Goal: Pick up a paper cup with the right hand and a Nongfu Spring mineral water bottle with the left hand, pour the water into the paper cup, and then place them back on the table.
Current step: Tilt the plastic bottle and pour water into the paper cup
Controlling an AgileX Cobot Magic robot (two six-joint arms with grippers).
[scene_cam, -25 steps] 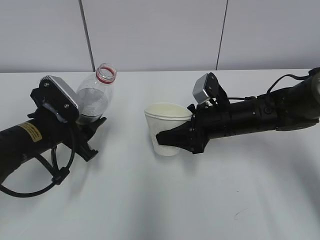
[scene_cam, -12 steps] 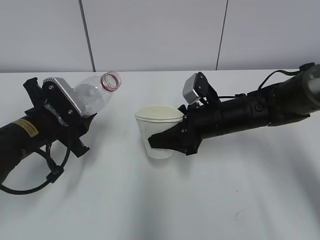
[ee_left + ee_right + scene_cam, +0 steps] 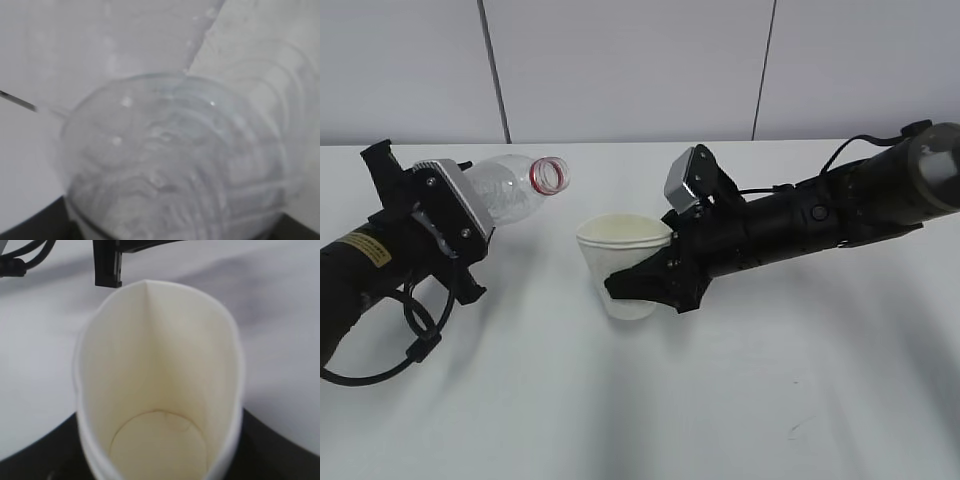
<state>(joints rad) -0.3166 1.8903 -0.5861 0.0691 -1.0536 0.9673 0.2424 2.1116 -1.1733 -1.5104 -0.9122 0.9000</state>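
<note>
The clear Nongfu Spring mineral water bottle lies tilted nearly flat in my left gripper, which is shut on its body. Its open red-ringed mouth points right, toward the paper cup. My right gripper is shut on the cup's side and holds it roughly upright. The left wrist view is filled by the bottle's ribbed clear body. Looking down into the cup, the right wrist view shows a bare bottom. No water shows between mouth and cup.
The white table stretches around both arms, with a small dark scuff near the front right. A grey panelled wall stands behind. A black finger of the left gripper shows beyond the cup's rim.
The left arm has rolled the bottle further over, so its mouth has swung right and down. The right arm has carried the cup left, closer to the bottle's mouth.
</note>
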